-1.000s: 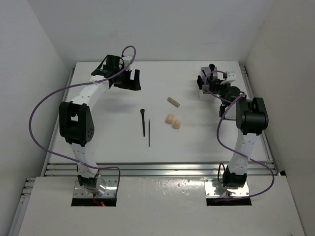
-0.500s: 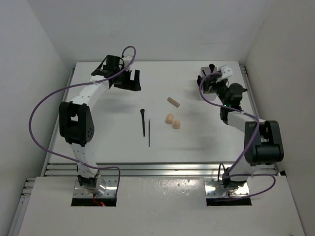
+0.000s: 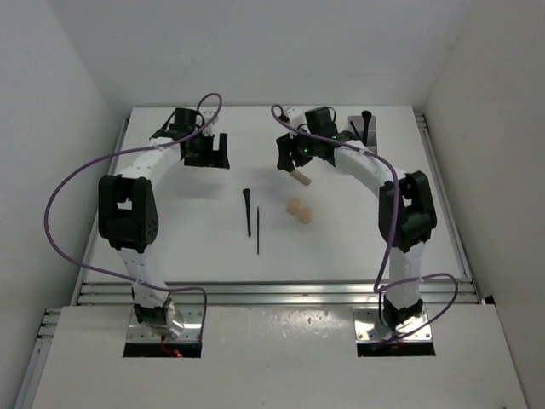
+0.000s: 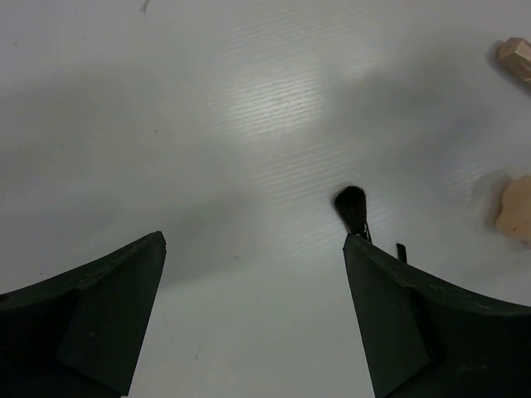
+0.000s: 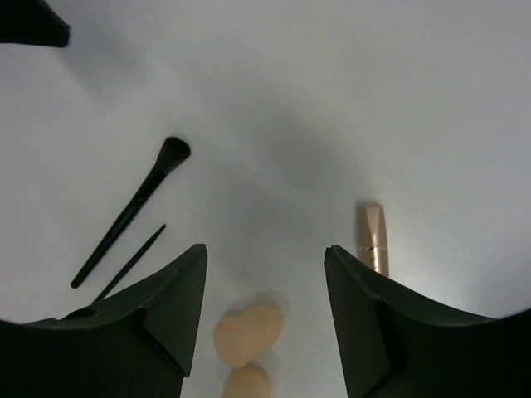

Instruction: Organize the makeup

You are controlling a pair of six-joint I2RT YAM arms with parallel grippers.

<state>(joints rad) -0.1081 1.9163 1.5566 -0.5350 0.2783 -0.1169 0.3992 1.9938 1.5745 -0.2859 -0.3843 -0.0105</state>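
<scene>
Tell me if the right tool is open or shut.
Open. In its wrist view the right tool has its fingers wide apart, gripping nothing.

We see the right gripper swung away from the box; it now hangs over the tan cylinder. Our left gripper has edged slightly left.

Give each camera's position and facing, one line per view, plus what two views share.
Top external: above and behind, looking down on the table; both arms show, left tool, right tool.
Left wrist: on the left arm, aimed down over the table; its open fingers frame it.
Right wrist: likewise on the right arm, facing the sponges.
Shared: the black brush shows in all three.
</scene>
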